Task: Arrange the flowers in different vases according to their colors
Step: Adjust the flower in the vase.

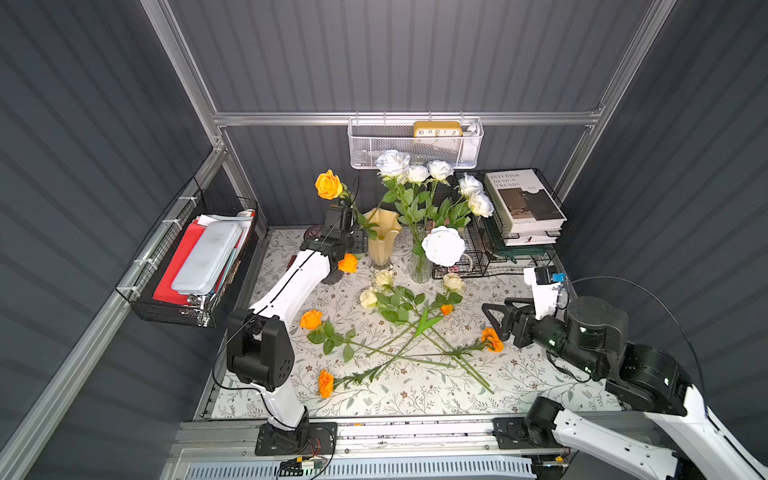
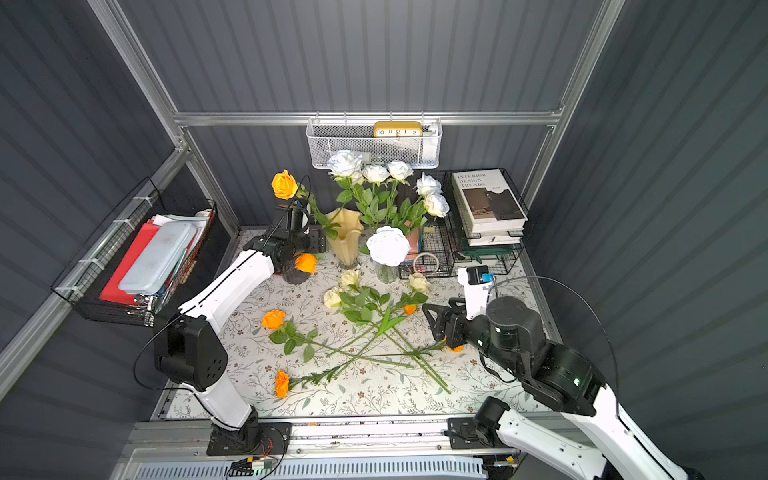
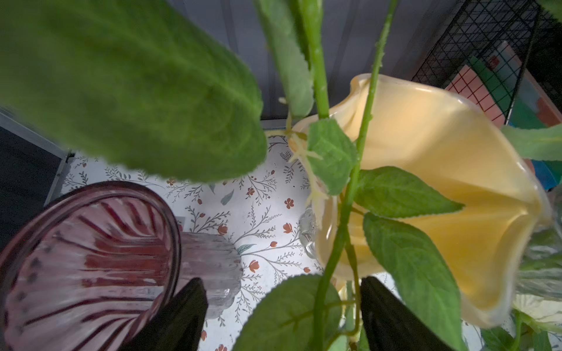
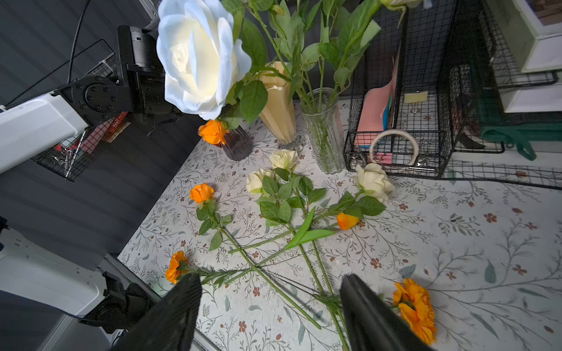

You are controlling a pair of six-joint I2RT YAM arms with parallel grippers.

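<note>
An orange rose by the purple vase
The left claw is open around the rose's stem, next to that vase. The right claw is open too, above loose flowers on the table.

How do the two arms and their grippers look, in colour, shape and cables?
The left arm and the right arm have white link shells and black rounded joint housings. Thin black cables trail along both arms. The left gripper and the right gripper are black, with tapering fingers. A small blue part sits at the right wrist.
</note>
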